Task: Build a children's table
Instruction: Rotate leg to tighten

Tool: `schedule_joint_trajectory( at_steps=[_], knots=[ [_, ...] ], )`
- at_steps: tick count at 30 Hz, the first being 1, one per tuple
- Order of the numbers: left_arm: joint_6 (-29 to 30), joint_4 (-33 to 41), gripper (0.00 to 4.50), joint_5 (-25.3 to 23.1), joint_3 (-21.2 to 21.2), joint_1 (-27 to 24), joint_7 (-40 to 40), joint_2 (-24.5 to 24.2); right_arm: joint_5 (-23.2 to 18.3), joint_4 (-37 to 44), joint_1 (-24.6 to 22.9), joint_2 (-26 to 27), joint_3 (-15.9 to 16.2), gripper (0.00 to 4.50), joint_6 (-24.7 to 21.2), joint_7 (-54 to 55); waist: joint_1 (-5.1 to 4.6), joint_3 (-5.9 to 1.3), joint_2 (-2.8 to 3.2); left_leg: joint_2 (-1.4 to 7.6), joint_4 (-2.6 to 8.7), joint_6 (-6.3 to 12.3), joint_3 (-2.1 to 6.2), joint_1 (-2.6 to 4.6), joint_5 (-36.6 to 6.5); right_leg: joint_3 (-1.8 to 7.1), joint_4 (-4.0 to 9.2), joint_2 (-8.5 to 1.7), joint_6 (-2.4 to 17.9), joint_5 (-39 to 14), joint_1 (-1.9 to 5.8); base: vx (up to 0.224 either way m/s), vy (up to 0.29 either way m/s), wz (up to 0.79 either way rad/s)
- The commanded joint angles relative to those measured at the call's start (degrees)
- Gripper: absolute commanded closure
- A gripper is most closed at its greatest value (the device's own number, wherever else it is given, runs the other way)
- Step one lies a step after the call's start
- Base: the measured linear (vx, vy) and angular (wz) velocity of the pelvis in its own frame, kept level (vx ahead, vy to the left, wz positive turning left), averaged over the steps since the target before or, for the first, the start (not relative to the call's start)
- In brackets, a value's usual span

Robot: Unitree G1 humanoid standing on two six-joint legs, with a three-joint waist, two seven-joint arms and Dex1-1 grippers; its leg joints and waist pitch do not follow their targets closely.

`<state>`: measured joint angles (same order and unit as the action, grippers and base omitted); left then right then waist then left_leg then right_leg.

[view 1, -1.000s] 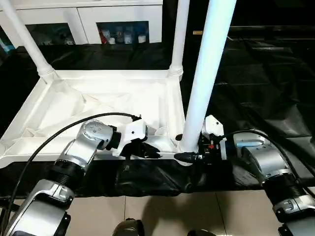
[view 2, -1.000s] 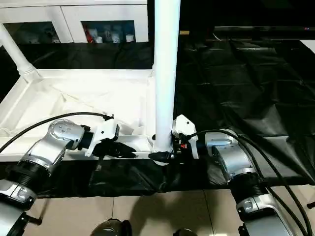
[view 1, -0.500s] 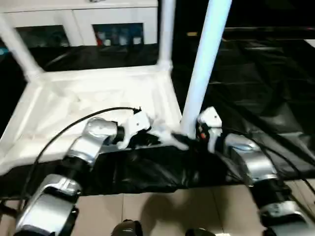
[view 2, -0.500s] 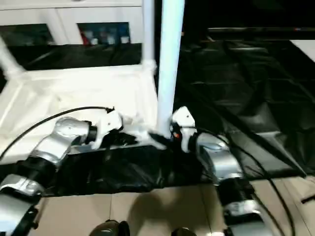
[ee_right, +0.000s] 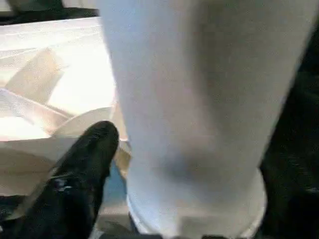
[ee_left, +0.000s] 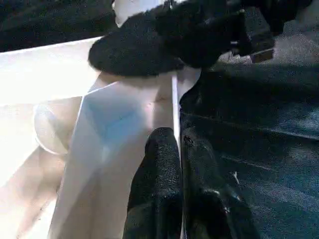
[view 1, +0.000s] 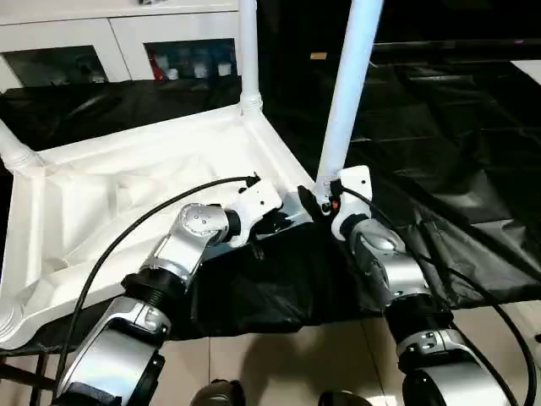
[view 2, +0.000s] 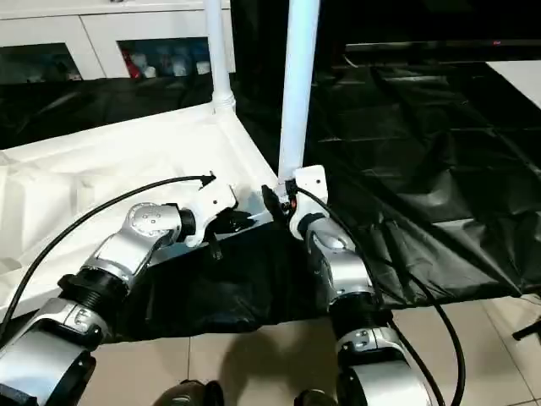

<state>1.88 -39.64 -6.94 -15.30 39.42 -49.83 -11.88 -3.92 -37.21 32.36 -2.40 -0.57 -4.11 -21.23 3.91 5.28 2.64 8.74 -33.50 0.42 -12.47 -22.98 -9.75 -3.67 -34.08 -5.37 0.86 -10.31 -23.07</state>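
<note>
Upside-down table top (view 1: 127,194) lies on black cloth (view 1: 439,169). Head view: near leg (view 1: 345,93) stands in corner socket. Left wrist view: left gripper (ee_left: 179,144) pinched together at table top's rim. Right wrist view: right gripper (view 1: 314,203) fingers (ee_right: 84,164) beside near leg, grip unclear. No readable writing.

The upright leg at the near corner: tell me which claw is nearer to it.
Right. The right claw sits at the base of the near-corner leg, with that leg between its fingers. The left claw is off to the left, along the tabletop's near rim.

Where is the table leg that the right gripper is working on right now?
In the left eye view, that leg stands upright in the near right corner socket of the upturned tabletop, beside the right gripper.
</note>
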Motion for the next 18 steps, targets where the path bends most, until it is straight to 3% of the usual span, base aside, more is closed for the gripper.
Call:
schedule_joint_trajectory(
  at_steps=[1, 2, 3, 6, 7, 9, 11, 13, 18],
  knots=[
    [-3.23, 1.59, 4.50, 1.36, -1.96, -0.26, -4.13, 0.27, -0.64, 2.57, -1.91, -0.44, 4.89, 0.56, -1.06, -8.52, 0.19, -3.76, -0.43, 4.94, 5.07, -0.33, 2.89, 1.96, -18.35, 3.19, 4.39, -4.70, 11.83, -13.11, 1.65, 0.000, 0.000, 0.00],
    [-3.59, 1.81, 4.50, 1.61, -2.06, -0.53, -5.34, -0.24, -0.78, 3.43, -2.47, -1.32, 5.56, 0.56, -1.13, -10.69, 0.29, -3.86, -0.39, 4.93, 4.98, 0.03, 2.92, 1.86, -17.59, 3.16, 4.22, -4.74, 11.96, -12.34, 1.85, 0.000, 0.000, 0.00],
    [-3.95, 2.39, 4.50, 2.13, -2.12, -1.03, -7.16, -1.23, -0.84, 4.66, -3.35, -3.06, 6.86, 0.56, -1.05, -14.36, 0.16, -3.96, -0.93, 4.99, 4.90, 1.04, 2.81, 1.59, -15.46, 3.08, 3.93, -4.64, 12.39, -10.16, 2.06, 0.000, 0.000, 0.00],
    [-3.40, 3.78, 4.50, 3.66, -1.75, -2.03, -11.20, -3.52, -1.81, 7.35, -4.92, -6.92, 9.42, 0.56, -1.83, -23.33, 0.49, -4.08, -0.70, 4.98, 4.41, 3.30, 2.69, 1.37, -11.84, 2.76, 3.15, -4.47, 13.95, -5.91, 2.45, 0.000, 0.000, 0.00],
    [-3.23, 4.04, 4.50, 3.95, -1.62, -2.21, -11.88, -3.93, -2.07, 7.85, -5.13, -7.51, 9.84, 0.56, -2.13, -24.86, 0.61, -4.02, -0.57, 5.13, 4.29, 4.30, 2.50, 1.50, -10.89, 2.78, 3.06, -4.31, 14.48, -4.38, 2.09, 0.000, 0.000, 0.00],
    [-3.38, 4.17, 4.50, 4.48, -1.36, -2.40, -13.60, -4.85, -2.34, 8.68, -5.40, -9.35, 11.03, 0.56, -2.35, -29.07, 0.70, -4.06, -0.69, 5.10, 4.13, 4.87, 2.41, 1.57, -10.58, 2.72, 2.94, -4.33, 15.19, -4.32, 2.12, 0.000, 0.000, 0.00],
    [-4.13, 4.68, 4.50, 5.82, -0.89, -2.84, -18.42, -7.34, -3.11, 10.99, -5.66, -13.72, 13.93, 0.56, -3.27, -39.56, 0.91, -3.73, -0.96, 5.19, 4.23, 4.83, 2.38, 1.63, -11.66, 2.80, 3.26, -4.43, 15.08, -7.13, 2.11, 0.000, 0.000, 0.00],
    [-3.72, 5.13, 4.50, 6.48, -0.66, -2.96, -20.09, -8.18, -3.51, 11.64, -5.58, -14.89, 14.81, 0.56, -3.61, -42.92, 1.18, -3.54, -0.79, 5.34, 4.38, 4.44, 2.42, 1.65, -12.85, 2.88, 3.45, -4.53, 14.65, -9.76, 1.96, 0.000, 0.000, 0.00],
    [-3.09, 5.68, 4.50, 7.66, -0.65, -2.96, -22.89, -9.73, -4.80, 12.94, -5.00, -17.04, 16.15, 0.87, -5.11, -48.93, 1.22, -3.12, -0.85, 5.65, 5.07, 1.12, 2.48, 2.29, -17.13, 3.16, 3.92, -4.52, 14.24, -14.62, 1.40, 0.000, 0.000, 0.00]
  ],
)
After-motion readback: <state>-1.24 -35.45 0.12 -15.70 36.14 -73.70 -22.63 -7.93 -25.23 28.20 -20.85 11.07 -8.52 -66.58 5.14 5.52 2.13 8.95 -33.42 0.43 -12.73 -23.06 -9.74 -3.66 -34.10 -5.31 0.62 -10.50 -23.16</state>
